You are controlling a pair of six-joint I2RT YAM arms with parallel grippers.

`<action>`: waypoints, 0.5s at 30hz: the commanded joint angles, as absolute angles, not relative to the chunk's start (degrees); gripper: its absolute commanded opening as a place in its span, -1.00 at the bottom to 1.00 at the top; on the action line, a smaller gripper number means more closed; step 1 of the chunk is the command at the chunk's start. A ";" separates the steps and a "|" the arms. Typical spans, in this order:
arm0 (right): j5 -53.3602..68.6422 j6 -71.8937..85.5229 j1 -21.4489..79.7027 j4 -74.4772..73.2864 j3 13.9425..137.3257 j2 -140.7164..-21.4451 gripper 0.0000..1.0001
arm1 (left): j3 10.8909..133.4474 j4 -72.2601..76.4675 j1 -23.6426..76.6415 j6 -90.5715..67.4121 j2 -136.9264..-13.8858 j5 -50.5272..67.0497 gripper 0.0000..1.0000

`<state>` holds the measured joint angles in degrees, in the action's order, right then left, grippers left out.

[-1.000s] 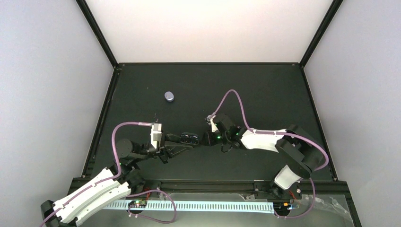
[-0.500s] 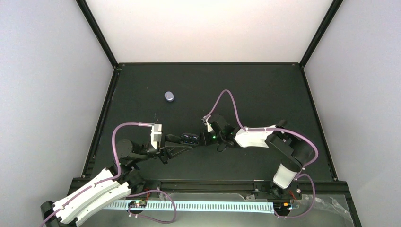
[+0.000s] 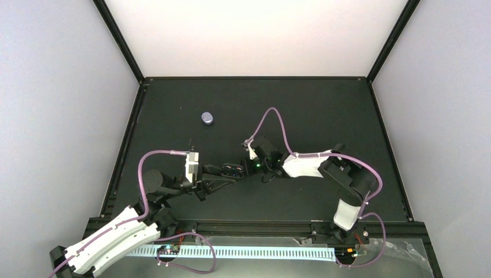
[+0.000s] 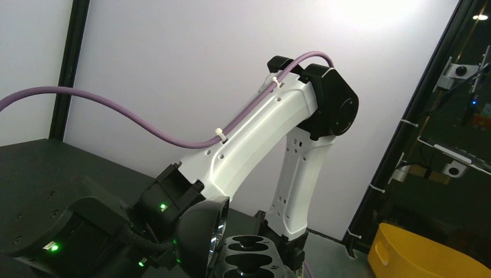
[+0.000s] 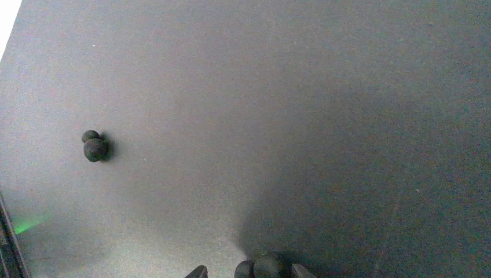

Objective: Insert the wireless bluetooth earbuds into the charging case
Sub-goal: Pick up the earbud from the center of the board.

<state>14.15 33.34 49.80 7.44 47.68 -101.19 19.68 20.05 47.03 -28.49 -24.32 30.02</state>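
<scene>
Neither seated yet: left pincer [image 3: 226, 172] clamps the open charging case [image 4: 249, 256]; right pincer [image 5: 248, 271], grip unclear, straddles one earbud [image 5: 262, 267].

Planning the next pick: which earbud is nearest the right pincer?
The earbud between the right pincer's fingers, at the bottom edge; the other earbud lies far left.

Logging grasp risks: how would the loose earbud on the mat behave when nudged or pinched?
The earbud looks tiny and rounded, so a nudge would likely roll or skid it across the flat mat. Its curved lobes probably slip from a pinch.
</scene>
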 commanded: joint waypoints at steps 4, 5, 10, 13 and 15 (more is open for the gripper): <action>17.67 31.42 49.96 9.35 50.91 -103.00 -0.26 | 20.05 19.95 47.49 -27.80 -23.38 29.94 -0.97; 18.28 31.17 50.00 9.49 51.29 -103.05 -0.26 | 20.04 19.87 47.46 -27.80 -23.33 29.90 -0.97; 17.65 30.24 49.77 8.54 52.35 -102.21 -0.18 | 19.96 19.91 47.51 -27.77 -23.36 29.87 -0.97; 14.91 30.85 49.51 8.44 50.71 -99.55 -0.14 | 19.87 19.81 47.51 -27.87 -23.16 29.77 -0.97; 14.03 31.37 49.61 8.13 49.78 -98.02 -0.14 | 19.78 19.69 47.46 -27.86 -22.85 29.71 -0.97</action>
